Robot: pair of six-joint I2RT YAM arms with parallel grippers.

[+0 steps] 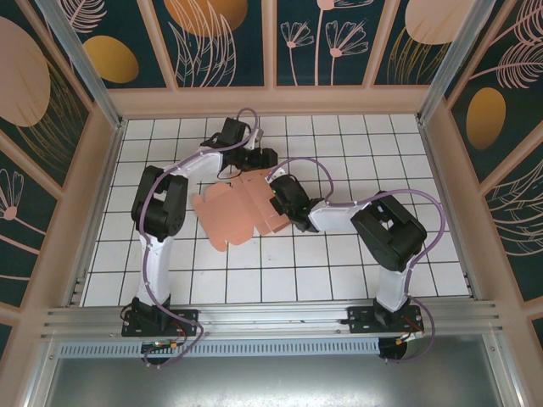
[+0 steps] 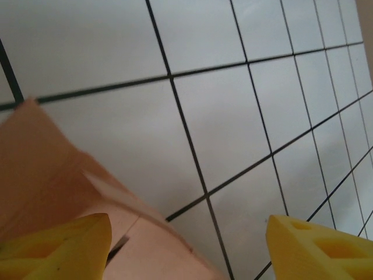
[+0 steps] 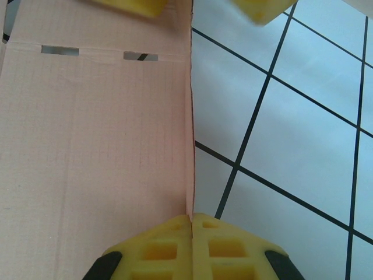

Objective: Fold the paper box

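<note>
Okay, my right hand (image 3: 192, 223) is pinched shut on one raised flap of the paper box (image 1: 237, 212), which lies mostly flat mid desk (image 1: 339, 271), my left hand (image 2: 189, 224) gapes wide at its far edge, so I'd say folding has barely begun.

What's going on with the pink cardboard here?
Two robot arms are working on the paper box, a pink die-cut sheet lying mostly unfolded on the tiled table. The right gripper is shut on one edge of the sheet. The left gripper hovers open at the far side, one finger over the card and one over the tiles, gripping nothing.
</note>
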